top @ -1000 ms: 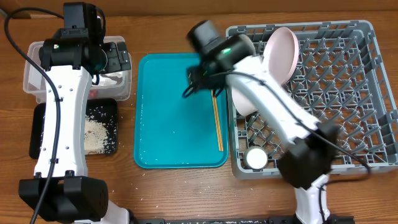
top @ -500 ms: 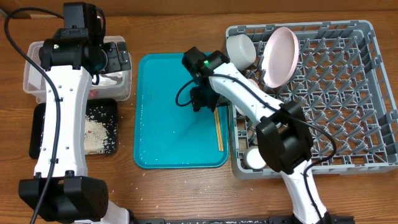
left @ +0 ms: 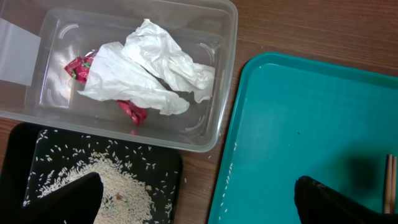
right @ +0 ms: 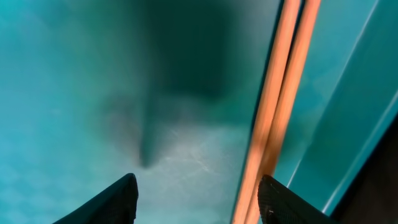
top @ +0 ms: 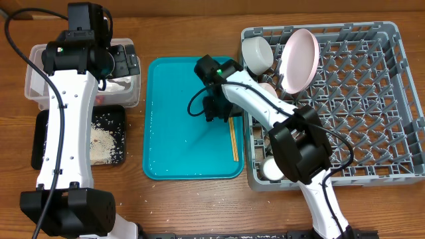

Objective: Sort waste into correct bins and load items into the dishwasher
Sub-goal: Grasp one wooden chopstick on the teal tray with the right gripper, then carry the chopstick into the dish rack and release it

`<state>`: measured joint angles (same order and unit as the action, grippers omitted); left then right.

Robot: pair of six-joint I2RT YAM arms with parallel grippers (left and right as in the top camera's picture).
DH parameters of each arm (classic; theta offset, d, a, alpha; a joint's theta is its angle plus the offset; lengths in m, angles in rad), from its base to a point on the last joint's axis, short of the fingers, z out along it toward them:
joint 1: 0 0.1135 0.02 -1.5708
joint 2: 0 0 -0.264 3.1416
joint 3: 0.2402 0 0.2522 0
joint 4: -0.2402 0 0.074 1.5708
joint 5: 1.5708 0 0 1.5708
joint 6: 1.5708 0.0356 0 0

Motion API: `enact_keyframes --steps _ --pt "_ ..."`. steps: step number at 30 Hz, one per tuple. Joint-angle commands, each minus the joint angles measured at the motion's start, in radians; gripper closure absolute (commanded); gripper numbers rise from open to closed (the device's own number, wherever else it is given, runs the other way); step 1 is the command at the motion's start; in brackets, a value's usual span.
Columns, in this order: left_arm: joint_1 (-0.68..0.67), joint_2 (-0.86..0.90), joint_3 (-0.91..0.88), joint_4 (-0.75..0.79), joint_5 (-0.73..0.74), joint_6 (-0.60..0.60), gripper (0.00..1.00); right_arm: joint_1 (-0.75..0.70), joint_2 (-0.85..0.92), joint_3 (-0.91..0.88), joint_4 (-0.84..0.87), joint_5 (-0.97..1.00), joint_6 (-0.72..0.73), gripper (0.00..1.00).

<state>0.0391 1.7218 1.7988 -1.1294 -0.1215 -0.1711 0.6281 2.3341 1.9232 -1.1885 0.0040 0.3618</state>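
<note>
Two wooden chopsticks (top: 232,136) lie side by side on the teal tray (top: 179,133) near its right edge. My right gripper (right: 198,198) is open and low over the tray. In the right wrist view the chopsticks (right: 273,112) run between its fingers, close to the right fingertip (right: 287,200). My left gripper (left: 199,202) is open and empty above the clear tub (left: 224,37), which holds the crumpled napkin (left: 149,68) with red scraps (left: 78,67). The black tray (left: 18,155) holds rice (left: 106,186). The pink plate (top: 299,58), a white bowl (top: 255,53) and a small white cup (top: 271,169) stand in the grey dish rack (top: 398,99).
A few rice grains (left: 225,177) lie along the teal tray's left edge and on the wooden table (top: 179,199) between it and the black tray. The rack's near wall (top: 250,143) stands right beside the chopsticks.
My right arm has come almost straight down over the teal tray, and its open gripper now sits low over the chopsticks. The left arm has not moved.
</note>
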Motion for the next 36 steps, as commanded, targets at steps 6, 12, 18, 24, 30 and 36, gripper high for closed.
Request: enact_keyframes --steps 6,12,18,24,30,36 --pt "-0.007 0.008 0.021 0.003 -0.012 0.014 0.0 -0.001 0.032 -0.007 0.012 -0.006 -0.002 0.41" --pt "-0.006 0.008 0.021 0.003 -0.012 0.014 0.0 0.001 0.036 -0.007 0.013 -0.094 -0.002 0.57" --pt "-0.007 0.008 0.021 0.003 -0.012 0.014 0.0 0.026 0.037 0.014 0.008 -0.117 -0.003 0.96" --pt "-0.007 0.008 0.021 0.003 -0.012 0.014 0.0 0.02 0.021 0.249 -0.152 -0.103 -0.043 0.96" --pt "-0.007 0.008 0.021 0.003 -0.012 0.014 0.0 -0.005 -0.004 0.806 -0.472 0.035 -0.058 0.96" --pt "-0.007 0.008 0.021 0.003 -0.012 0.014 0.0 -0.054 -0.107 0.984 -0.506 0.014 -0.079 0.96"
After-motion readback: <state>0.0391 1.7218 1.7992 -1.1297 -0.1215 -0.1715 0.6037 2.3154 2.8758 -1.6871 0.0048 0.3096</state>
